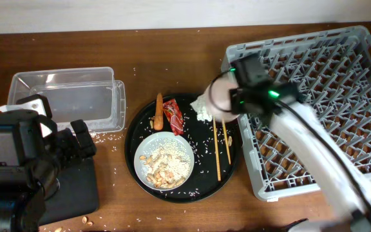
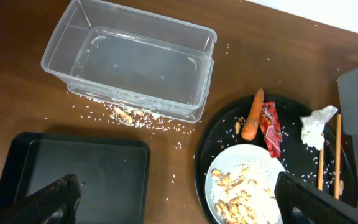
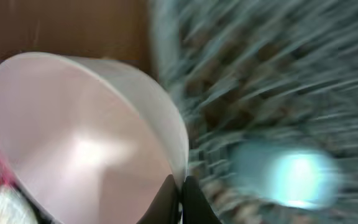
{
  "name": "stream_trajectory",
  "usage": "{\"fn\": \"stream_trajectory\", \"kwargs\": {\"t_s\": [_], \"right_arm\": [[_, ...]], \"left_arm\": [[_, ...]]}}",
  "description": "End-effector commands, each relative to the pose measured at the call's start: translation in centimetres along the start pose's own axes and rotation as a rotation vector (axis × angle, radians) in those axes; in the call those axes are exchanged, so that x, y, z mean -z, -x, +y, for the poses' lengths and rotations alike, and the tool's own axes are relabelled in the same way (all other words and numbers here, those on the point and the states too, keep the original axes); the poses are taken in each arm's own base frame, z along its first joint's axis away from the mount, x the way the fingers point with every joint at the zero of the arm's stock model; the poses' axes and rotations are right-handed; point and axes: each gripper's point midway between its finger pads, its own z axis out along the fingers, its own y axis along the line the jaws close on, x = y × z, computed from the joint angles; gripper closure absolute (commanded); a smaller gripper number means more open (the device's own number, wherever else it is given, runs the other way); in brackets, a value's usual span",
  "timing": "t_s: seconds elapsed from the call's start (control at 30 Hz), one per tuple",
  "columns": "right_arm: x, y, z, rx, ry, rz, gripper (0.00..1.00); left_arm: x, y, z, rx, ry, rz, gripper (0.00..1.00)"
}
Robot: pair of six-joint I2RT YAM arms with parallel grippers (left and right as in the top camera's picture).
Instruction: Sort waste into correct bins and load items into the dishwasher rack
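Brown wooden table (image 1: 172,45) seen from above, with my two arms over it. My right end effector (image 1: 229,96) is clamped on the rim of the pink-white bowl (image 1: 218,95). It holds the bowl tilted in the air at the left edge of the grey dishwasher rack (image 1: 327,84), which fills the right side of the table. In the right wrist view the dark fingers (image 3: 166,193) pinch the bowl's rim at the bottom of the frame, and the bowl's pale pink inside faces the camera. The rack behind it is heavily blurred, and a pale blue shape (image 3: 288,177) among the pegs is too smeared for me to identify.

My left end effector (image 2: 176,186) is spread wide and holds nothing. It hangs low on the left, above the gap between the flat black tray (image 2: 73,168) and the round black tray (image 2: 291,124). The clear plastic tub (image 2: 129,62) stands just beyond the flat tray, with white rice grains (image 2: 135,121) scattered on the table along its near side.

On the round tray sits the white plate (image 2: 253,154), carrying tan peanuts (image 2: 235,202) mixed with rice. Beyond the plate the orange carrot (image 2: 252,115) lies just beside the red snack wrapper (image 2: 270,127). The crumpled white tissue (image 2: 316,126) rests to their right, near the rack. Two wooden chopsticks (image 2: 337,155) lie roughly parallel on the tray's right side, below the tissue
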Motion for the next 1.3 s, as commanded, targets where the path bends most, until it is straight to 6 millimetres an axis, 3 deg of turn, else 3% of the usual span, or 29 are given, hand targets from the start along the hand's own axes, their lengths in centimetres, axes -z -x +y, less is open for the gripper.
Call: {"fn": "stream_trajectory", "kwargs": {"t_s": [0.0, 0.1, 0.17, 0.4, 0.67, 0.8, 1.03, 1.1, 1.13, 1.17, 1.27], "right_arm": [[6.7, 3.9, -8.4, -0.119, -0.399, -0.267, 0.96], [8.8, 4.3, -12.8, -0.168, -0.623, -0.322, 0.96], [8.3, 4.1, -15.1, -0.196, -0.712, -0.299, 0.96], [3.0, 2.3, -22.0, -0.277, -0.887, -0.136, 0.96], [-3.5, 1.1, -26.2, -0.203, -1.055, 0.004, 0.96], [-5.9, 0.7, -25.1, -0.140, -1.041, 0.050, 0.96], [-10.2, -0.2, -19.2, 0.043, -0.973, 0.113, 0.96], [-10.6, -0.1, -17.3, 0.088, -0.951, 0.105, 0.95], [-10.6, 0.0, -16.6, 0.103, -0.946, 0.098, 0.90], [-10.4, 0.3, -15.7, 0.123, -0.945, 0.087, 0.78], [-9.5, 0.6, -14.5, 0.171, -0.973, 0.069, 0.69]], "left_arm": [[0.1, -0.4, 0.6, 0.012, 0.028, 0.012, 0.01], [0.1, -0.8, 0.7, 0.010, 0.032, 0.029, 0.01], [0.1, -0.9, 0.8, 0.009, 0.034, 0.035, 0.01], [0.1, -0.9, 0.8, 0.009, 0.035, 0.035, 0.01], [0.1, -0.9, 0.8, 0.009, 0.034, 0.035, 0.01], [0.1, -0.9, 0.8, 0.009, 0.034, 0.035, 0.01], [0.1, -0.9, 0.8, 0.009, 0.035, 0.035, 0.01], [0.1, -0.9, 0.8, 0.009, 0.034, 0.035, 0.01], [0.1, -0.9, 0.8, 0.009, 0.034, 0.035, 0.01], [0.1, -0.9, 0.8, 0.009, 0.035, 0.035, 0.01], [0.1, -0.9, 0.8, 0.009, 0.035, 0.035, 0.01]]}}
